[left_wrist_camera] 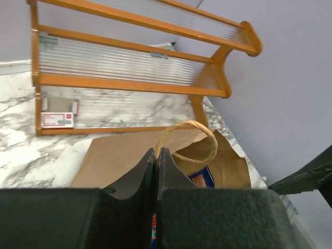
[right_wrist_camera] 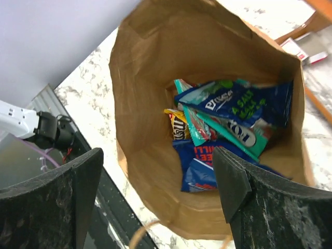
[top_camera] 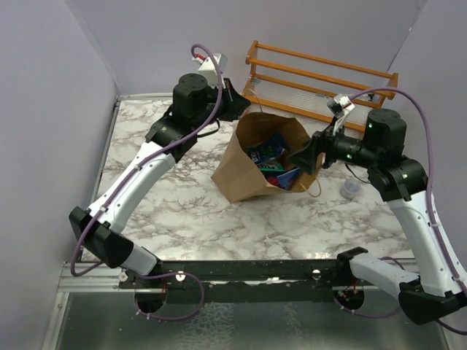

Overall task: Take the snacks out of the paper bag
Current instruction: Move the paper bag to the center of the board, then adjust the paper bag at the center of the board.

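Observation:
The brown paper bag (top_camera: 241, 175) stands open at the table's middle, its mouth tilted toward the right arm. My left gripper (top_camera: 238, 108) is at its far rim, shut on a twisted loop handle (left_wrist_camera: 207, 136); the fingers (left_wrist_camera: 156, 151) pinch the loop's end. My right gripper (top_camera: 295, 157) is open and empty, just at the bag's mouth. In the right wrist view my gripper (right_wrist_camera: 158, 166) looks into the bag (right_wrist_camera: 150, 67). Several snacks (right_wrist_camera: 228, 119) lie at the bottom: blue, teal and a yellow packet. They also show from above (top_camera: 268, 157), and a blue packet shows in the left wrist view (left_wrist_camera: 203, 179).
An orange wooden rack (top_camera: 321, 73) stands behind the bag against the back wall. A small pale box with a red mark (left_wrist_camera: 57, 119) lies under it. A small clear cup (top_camera: 351, 189) sits right of the bag. Walls close in the left and right sides.

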Available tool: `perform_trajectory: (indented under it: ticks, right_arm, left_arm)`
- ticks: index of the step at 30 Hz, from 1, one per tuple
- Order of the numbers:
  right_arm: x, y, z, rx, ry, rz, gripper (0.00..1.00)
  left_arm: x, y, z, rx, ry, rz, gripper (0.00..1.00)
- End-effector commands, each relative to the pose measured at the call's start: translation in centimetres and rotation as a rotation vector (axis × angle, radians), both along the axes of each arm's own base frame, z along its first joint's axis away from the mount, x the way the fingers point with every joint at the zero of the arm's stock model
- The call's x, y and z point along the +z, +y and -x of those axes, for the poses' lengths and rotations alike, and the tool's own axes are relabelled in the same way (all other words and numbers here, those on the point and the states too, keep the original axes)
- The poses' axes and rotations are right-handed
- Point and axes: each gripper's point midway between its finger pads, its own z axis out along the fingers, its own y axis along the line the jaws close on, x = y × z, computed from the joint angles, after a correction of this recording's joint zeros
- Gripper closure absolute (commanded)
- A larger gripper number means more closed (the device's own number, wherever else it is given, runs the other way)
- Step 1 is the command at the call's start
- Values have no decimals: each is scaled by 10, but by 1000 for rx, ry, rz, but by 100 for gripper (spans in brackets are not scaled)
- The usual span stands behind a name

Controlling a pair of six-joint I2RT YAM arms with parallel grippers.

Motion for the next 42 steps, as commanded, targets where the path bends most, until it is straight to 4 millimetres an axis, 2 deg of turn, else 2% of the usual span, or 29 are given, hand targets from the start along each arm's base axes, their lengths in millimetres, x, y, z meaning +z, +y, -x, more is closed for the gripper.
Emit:
perform_trajectory:
  ticks: [1,8,12,19,23,26,29,34,38,42]
  right_arm:
    - [-7,17,9,110,64,-59,20]
    - [-34,39,3,138,152,-65,29]
    - [-51,65,1,137,181,6,31]
    - [-61,119,1,108,177,113,41]
    - [-63,139,2,88,174,156,43]
    - [-64,153,4,91,182,141,43]
    - [-67,169,13,136,198,120,44]
    - [-49,197,36,260,216,6,45]
    - [-55,216,49,313,240,21,42]
    - [-47,225,60,372,233,5,37]
  left_arm:
    - [47,37,14,85,-138,10,100]
    - [42,87,14,195,-128,-45,100]
    - [36,106,24,228,-120,-64,100]
    - [28,149,41,370,-124,-120,100]
    - [35,161,50,405,-169,-126,100]
    - [42,174,47,469,-193,-144,100]
    - [48,178,39,497,-213,-169,100]
    - [45,175,24,507,-205,-197,100]
    - [41,158,16,431,-207,-187,100]
    - [51,134,22,290,-273,-163,100]
